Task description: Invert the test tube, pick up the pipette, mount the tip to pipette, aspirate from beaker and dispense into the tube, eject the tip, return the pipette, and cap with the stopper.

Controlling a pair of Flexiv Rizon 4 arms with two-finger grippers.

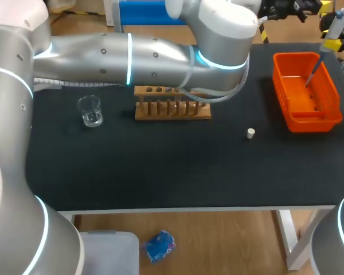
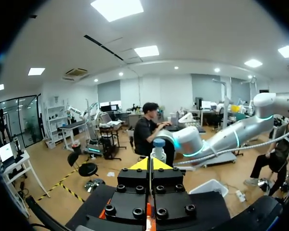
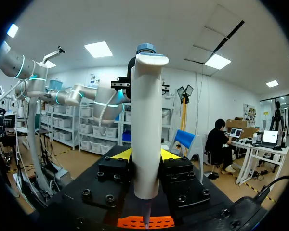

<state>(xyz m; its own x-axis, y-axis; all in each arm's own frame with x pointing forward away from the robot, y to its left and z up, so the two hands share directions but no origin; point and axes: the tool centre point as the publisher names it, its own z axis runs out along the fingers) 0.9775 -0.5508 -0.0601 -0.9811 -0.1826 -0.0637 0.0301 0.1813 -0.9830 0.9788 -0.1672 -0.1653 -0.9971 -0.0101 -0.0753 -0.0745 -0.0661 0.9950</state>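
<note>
Right arm: my right tool [image 3: 144, 155] is clamped on the pipette [image 3: 147, 120], nose down, with the tip [image 1: 312, 71] over the orange bin [image 1: 312, 121] at the desk's [image 1: 160, 172] 2 o'clock. I judge this placement serves tip ejection.

Left arm: it stretches across above the rack [image 1: 172, 110]. My left tool [image 2: 151, 164] has its fingers together, with nothing seen between them.

The stopper [image 1: 250, 133] lies at the rack's 4 o'clock, not yet fitted.

Wooden rack [image 1: 172, 107], smooth plastic pipette [image 3: 145, 130]
</note>
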